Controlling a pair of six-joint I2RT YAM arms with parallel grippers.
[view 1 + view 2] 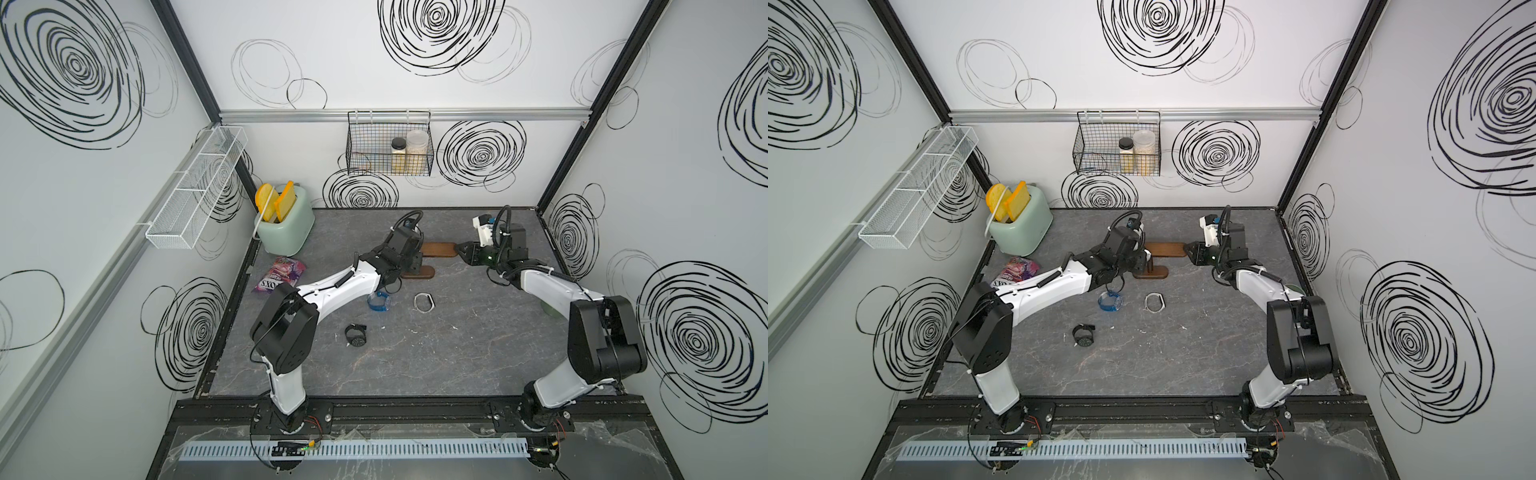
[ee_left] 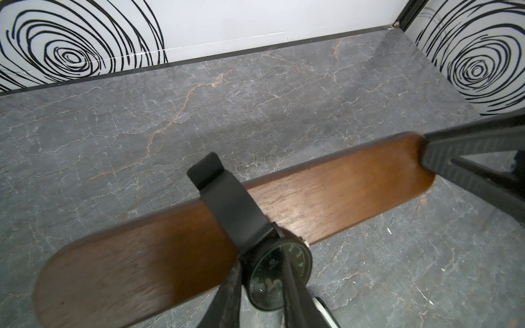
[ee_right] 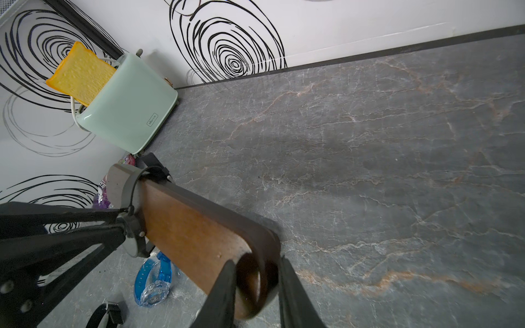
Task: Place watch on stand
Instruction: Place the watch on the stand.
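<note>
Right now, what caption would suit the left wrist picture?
Black watch looped around the wooden stand, its dial pinched by the left hand while the right hand grips the bar's end.

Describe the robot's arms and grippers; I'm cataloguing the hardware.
The left arm and right arm have white shells between black joint housings, with black corrugated cables looped near the wrists. The left gripper and right gripper have slim, black, tapering fingers.
</note>
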